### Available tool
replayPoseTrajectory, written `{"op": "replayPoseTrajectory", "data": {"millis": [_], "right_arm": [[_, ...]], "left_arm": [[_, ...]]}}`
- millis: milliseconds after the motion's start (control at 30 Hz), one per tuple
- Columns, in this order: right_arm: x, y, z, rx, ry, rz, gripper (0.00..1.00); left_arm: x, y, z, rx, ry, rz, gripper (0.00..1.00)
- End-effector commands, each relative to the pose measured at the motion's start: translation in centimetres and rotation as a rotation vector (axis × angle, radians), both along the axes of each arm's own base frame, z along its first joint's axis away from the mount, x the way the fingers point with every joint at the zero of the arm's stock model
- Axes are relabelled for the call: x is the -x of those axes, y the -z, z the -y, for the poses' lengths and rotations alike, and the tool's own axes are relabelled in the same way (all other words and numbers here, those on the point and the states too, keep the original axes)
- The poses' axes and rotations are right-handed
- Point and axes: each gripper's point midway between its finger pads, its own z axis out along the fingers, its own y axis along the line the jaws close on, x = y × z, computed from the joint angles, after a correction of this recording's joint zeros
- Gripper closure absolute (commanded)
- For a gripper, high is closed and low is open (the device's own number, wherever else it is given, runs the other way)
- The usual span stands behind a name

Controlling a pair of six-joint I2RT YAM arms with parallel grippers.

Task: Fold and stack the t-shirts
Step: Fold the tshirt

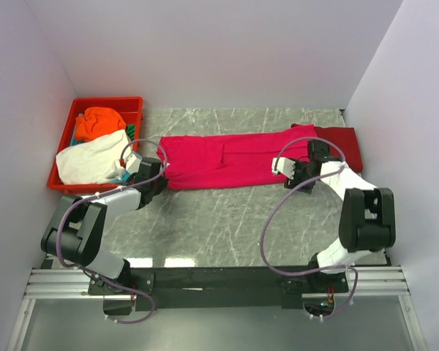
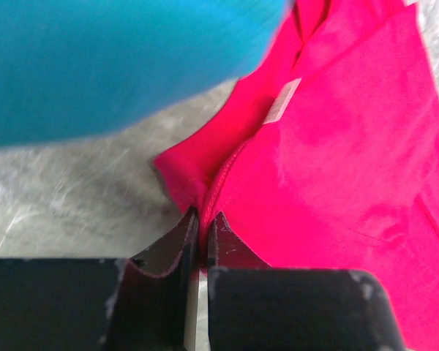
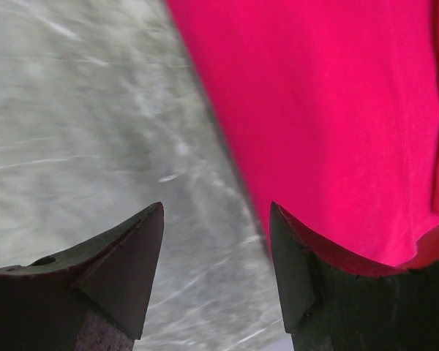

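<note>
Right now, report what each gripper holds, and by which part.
The left gripper pinches the pink-red t-shirt by a fold at its edge. The right gripper is open and holds nothing.

The tray (image 1: 106,101) sits left of the spread t-shirt (image 1: 219,161).
</note>
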Motion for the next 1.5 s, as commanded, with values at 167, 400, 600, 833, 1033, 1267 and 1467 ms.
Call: {"op": "replayPoseTrajectory", "data": {"millis": [167, 400, 600, 833, 1033, 1267, 1467], "right_arm": [[-4.8, 0.4, 2.3, 0.137, 0.026, 0.112, 0.34], [-6.0, 1.1, 2.8, 0.146, 0.070, 0.128, 0.41], [-6.3, 1.6, 2.7, 0.139, 0.081, 0.121, 0.55], [-6.0, 0.3, 2.0, 0.072, 0.128, 0.112, 0.57], [-8.4, -6.3, 2.9, -0.226, 0.536, 0.161, 0.45], [-12.5, -7.3, 5.7, -0.469, 0.916, 0.124, 0.37], [-17.0, -5.4, 8.3, -0.571, 1.180, 0.088, 0.36]], "left_arm": [[-2.5, -3.3, 0.0, -0.046, 0.058, 0.084, 0.99], [-3.4, -4.1, 0.3, -0.057, 0.092, 0.095, 0.99], [-3.8, -4.6, 0.6, -0.055, 0.112, 0.103, 0.99], [-4.0, -4.7, 0.9, -0.054, 0.131, 0.101, 0.99], [-4.0, -5.1, 1.0, -0.069, 0.156, 0.114, 0.99], [-4.1, -5.5, 1.2, -0.076, 0.182, 0.135, 0.99], [-4.4, -5.7, 1.8, -0.069, 0.210, 0.145, 0.99]]}}
